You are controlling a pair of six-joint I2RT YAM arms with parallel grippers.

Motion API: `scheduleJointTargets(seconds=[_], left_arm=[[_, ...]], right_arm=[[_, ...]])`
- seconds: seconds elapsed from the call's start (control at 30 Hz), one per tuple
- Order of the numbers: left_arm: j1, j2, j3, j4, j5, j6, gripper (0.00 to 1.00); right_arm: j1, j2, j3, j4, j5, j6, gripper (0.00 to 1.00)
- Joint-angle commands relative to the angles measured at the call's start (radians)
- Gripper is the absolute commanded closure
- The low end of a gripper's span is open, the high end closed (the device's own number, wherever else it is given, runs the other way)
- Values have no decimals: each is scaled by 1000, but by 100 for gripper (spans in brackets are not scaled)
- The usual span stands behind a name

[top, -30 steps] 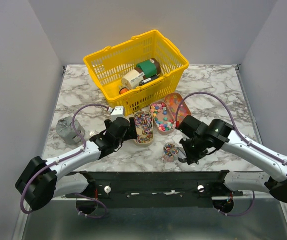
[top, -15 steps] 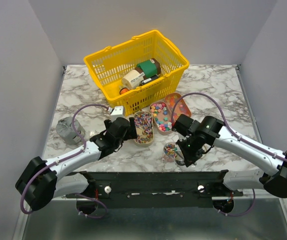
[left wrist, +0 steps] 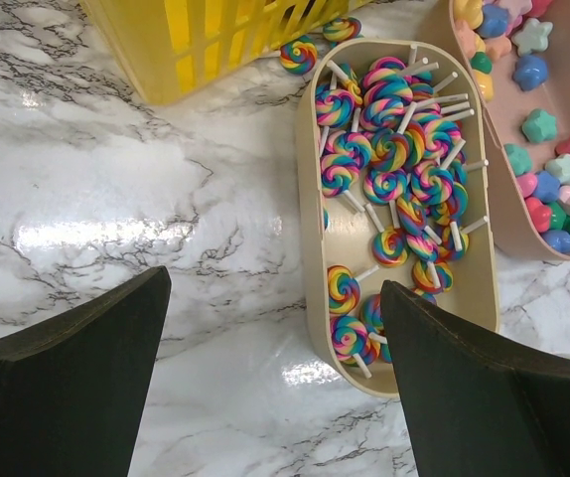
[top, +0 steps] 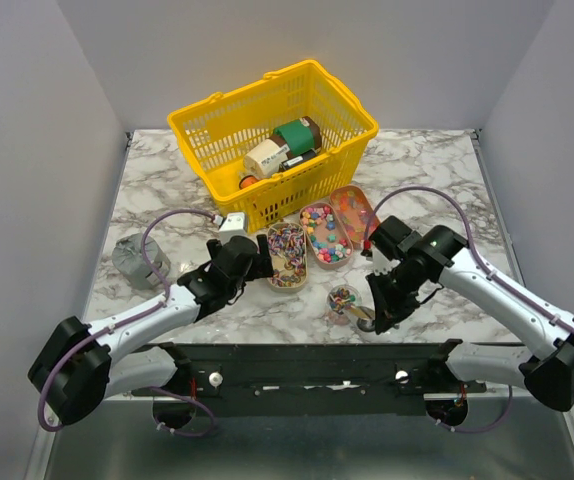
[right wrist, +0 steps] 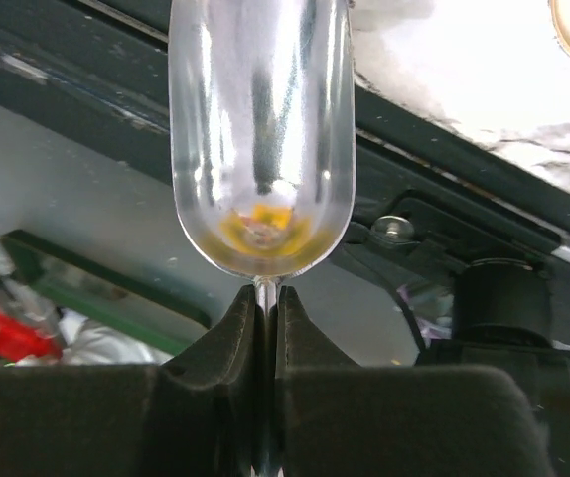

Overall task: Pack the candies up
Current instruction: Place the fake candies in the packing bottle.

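The right gripper (right wrist: pixel 265 298) is clamped on the thin stem of a shiny metal scoop (right wrist: pixel 261 129) that juts straight ahead of its fingers. The left gripper (left wrist: pixel 275 298) hangs with jaws spread wide; just ahead and to its right, rainbow swirl candies (left wrist: pixel 389 149) fill a beige oval tray (left wrist: pixel 310 248), with the yellow plastic basket (left wrist: pixel 196 40) beyond

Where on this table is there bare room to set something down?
Bare table right of the basket, to the back right corner, and left of it, behind the tape. Crowded middle front: trays, candy cup, left gripper, right gripper with its scoop.
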Motion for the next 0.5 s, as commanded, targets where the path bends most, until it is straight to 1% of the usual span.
scheduleJointTargets(seconds=[0.0, 0.13, 0.3, 0.47], left_arm=[[-3, -32, -21, 17, -47, -10, 1], [-3, -40, -21, 11, -51, -10, 1], [-3, -40, -15, 6, -50, -6, 1], [-3, -38, -10, 5, -48, -1, 1]], right_arm=[[-59, -36, -45, -83, -155, -32, 99], [-109, -56, -54, -60, -224, -29, 99], [-151, -70, -38, -75, -235, -39, 99], [-172, -79, 19, -97, -227, -36, 99]])
